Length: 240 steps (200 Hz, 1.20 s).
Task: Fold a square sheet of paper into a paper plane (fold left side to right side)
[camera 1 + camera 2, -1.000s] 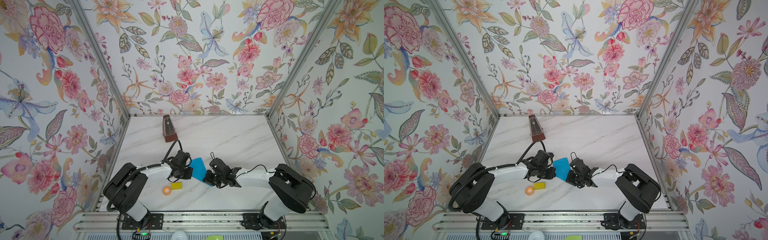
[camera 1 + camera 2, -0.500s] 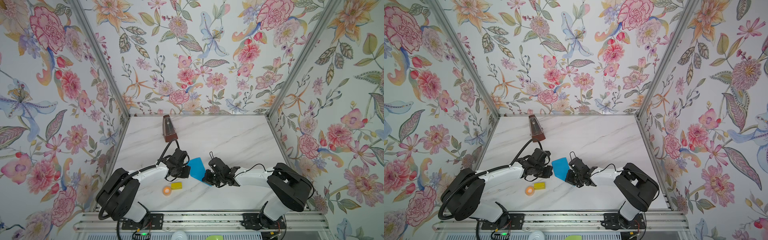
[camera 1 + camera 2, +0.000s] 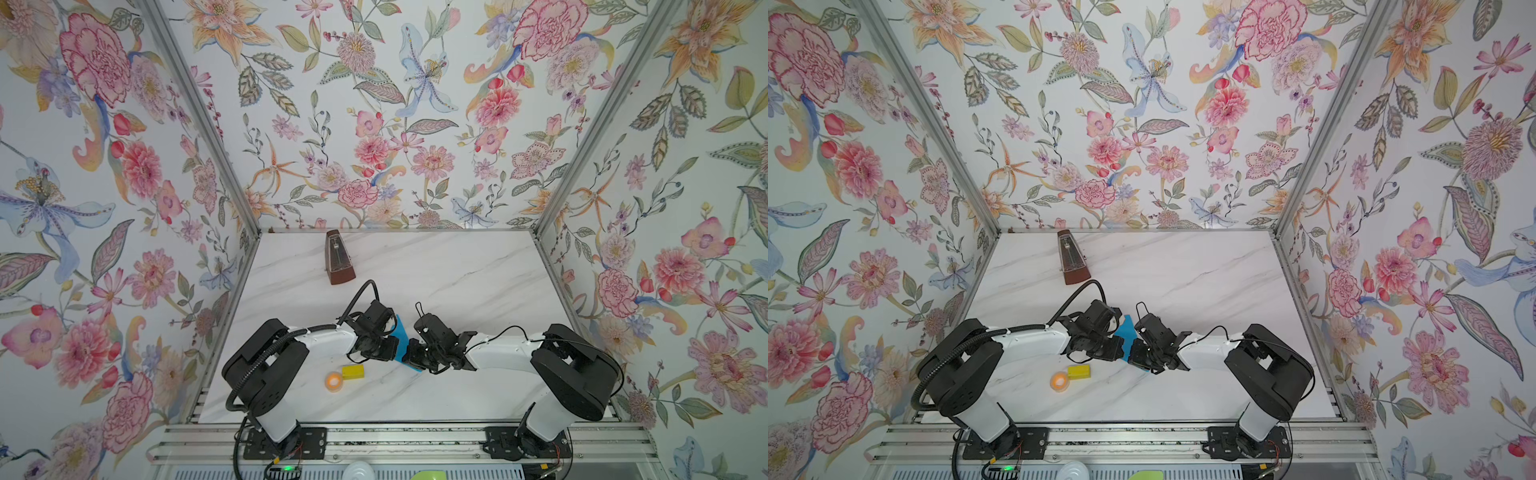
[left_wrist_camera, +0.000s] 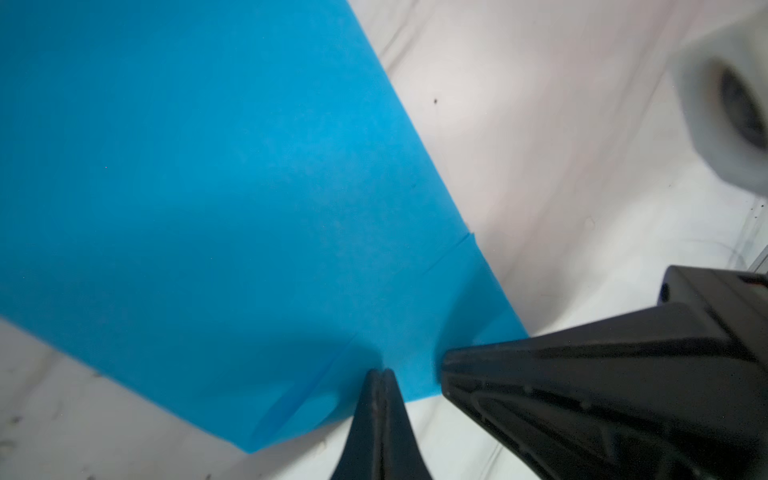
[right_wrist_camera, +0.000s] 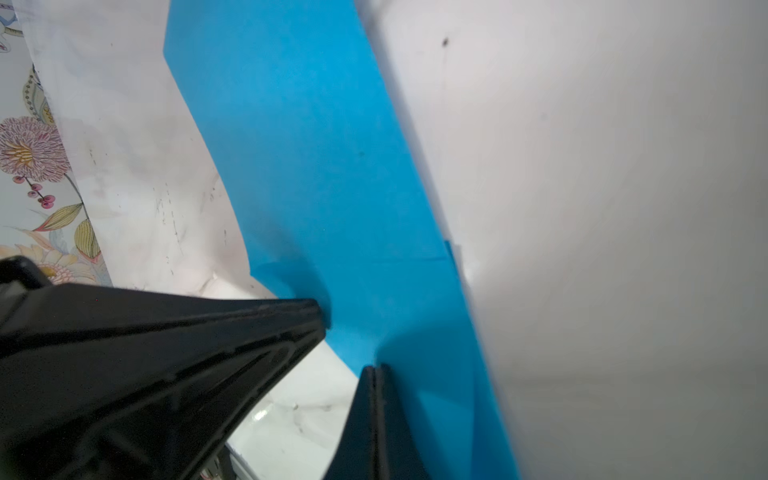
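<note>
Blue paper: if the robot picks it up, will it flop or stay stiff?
Probably floppy: the thin bright blue folded paper sheet curves along one edge in the right wrist view. Likely very light, so the shut left gripper could easily slide it over the smooth white marble table. Its doubled layers may stiffen it slightly.

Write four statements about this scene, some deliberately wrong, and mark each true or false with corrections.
1. Both grippers stand wide open. False: the left gripper and the right gripper are shut, tips at the blue paper sheet.
2. The yellow block lies beside the orange tape roll. True.
3. The metronome stands between the grippers. False: it stands apart, farther back on the table.
4. The blue paper sheet sits between the two grippers. True.
</note>
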### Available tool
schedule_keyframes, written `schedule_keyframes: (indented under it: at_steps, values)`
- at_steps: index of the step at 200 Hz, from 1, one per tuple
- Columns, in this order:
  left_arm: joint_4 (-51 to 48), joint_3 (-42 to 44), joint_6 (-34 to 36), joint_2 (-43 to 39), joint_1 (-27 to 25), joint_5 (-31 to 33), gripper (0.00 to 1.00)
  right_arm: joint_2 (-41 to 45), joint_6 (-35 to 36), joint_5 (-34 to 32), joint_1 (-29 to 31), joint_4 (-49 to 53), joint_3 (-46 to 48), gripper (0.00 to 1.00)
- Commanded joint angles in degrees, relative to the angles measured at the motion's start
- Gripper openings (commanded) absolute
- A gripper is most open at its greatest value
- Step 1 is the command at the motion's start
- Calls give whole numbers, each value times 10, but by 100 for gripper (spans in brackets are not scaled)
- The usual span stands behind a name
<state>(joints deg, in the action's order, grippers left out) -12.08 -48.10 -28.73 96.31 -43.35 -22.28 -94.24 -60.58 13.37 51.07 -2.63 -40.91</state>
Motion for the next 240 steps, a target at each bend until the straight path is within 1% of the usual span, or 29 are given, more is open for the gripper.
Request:
schedule_keyframes:
  at_steps: [1, 73, 172, 213, 240]
  values:
    - [-57, -1, 17, 33, 1, 42, 2, -22, 13, -24, 8, 113, 19, 0]
    - [-44, 41, 9, 28, 15, 43, 1, 28, -12, -34, 18, 123, 83, 0]
    - [-42, 54, 36, 37, 27, 36, 1, 123, -72, -72, 22, 167, 201, 0]
    - [-27, 56, 63, 46, 26, 27, 1, 153, -71, -75, 15, 186, 198, 0]
    - [-19, 47, 109, 51, 14, 15, 1, 187, -48, -76, 8, 198, 172, 0]
